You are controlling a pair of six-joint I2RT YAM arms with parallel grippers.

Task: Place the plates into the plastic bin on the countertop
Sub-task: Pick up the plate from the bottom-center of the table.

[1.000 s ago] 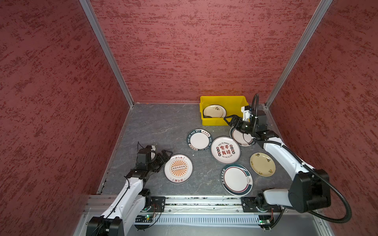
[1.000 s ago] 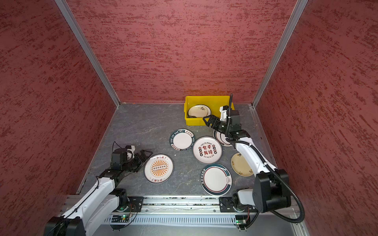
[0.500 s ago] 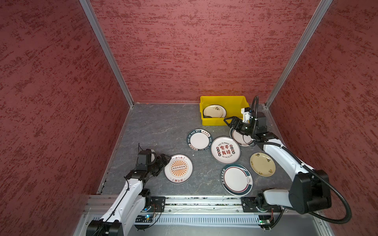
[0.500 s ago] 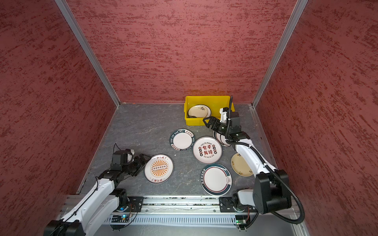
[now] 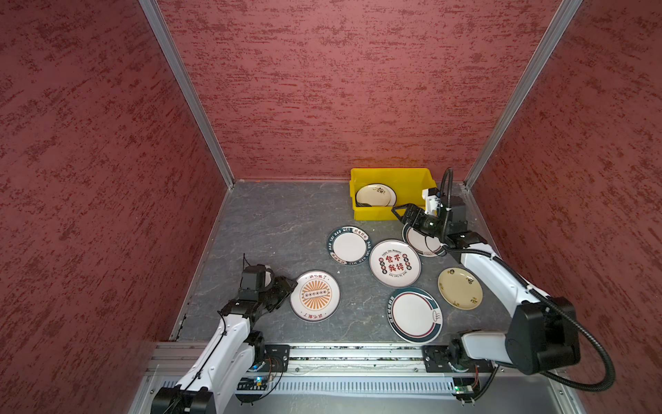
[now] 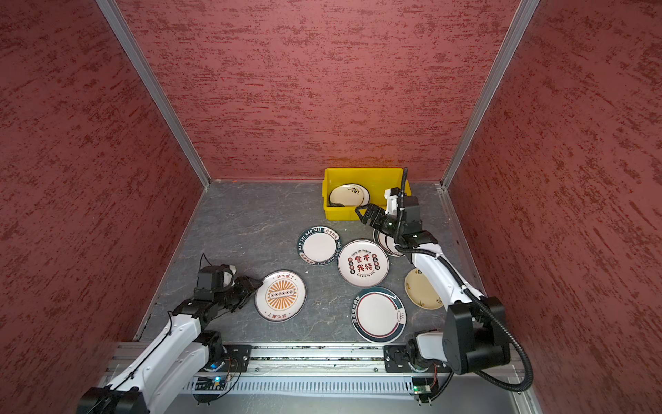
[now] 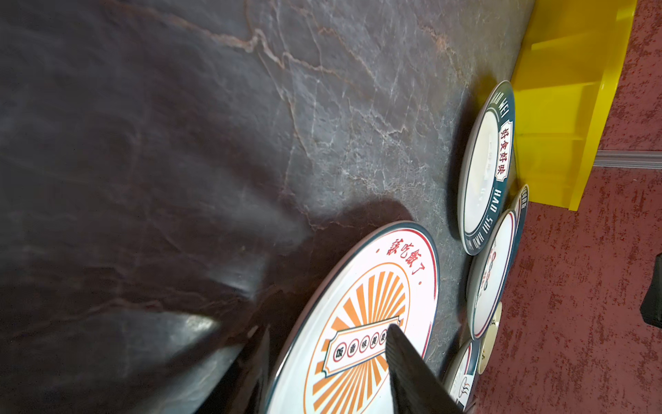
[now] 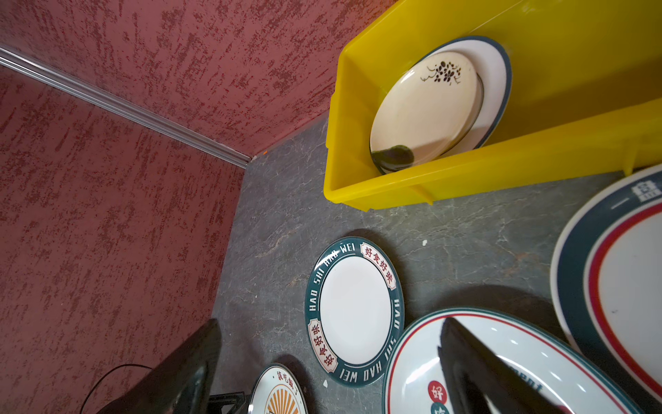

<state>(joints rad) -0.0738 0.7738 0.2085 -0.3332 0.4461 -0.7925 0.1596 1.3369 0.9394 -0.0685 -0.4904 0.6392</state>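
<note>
So the yellow plastic bin [image 5: 412,186] sits on the table [image 5: 279,222] shoved into the back corner. Inside it a cream plate [image 8: 426,104] with a little dark sprig painted on it lies tilted on a teal-rimmed plate [image 8: 498,82], I'd guess because the sloped wall props one edge up. Six more plates lie flat on the grey veined stone, fanned out in front of the bin. The left gripper [image 5: 288,286] is down low at the sunburst plate [image 5: 315,295], which sits well apart from the bin, off on its own. It has one jaw over the glossy face and the other outside the rim. That makes sense, since a shallow dish flat on a slab only gives you the lip to grab. Whether it's actually pinching that rim or just straddling it I honestly can't tell, the wrist view is too close and smeary there. The right gripper [image 5: 403,213] hangs just in front of the bin, jaws spread wide with nothing in them, above the ringed plate [image 5: 417,243] nearest the bin. That one's probably its pick. All of them look hard, smooth and slippery.
</note>
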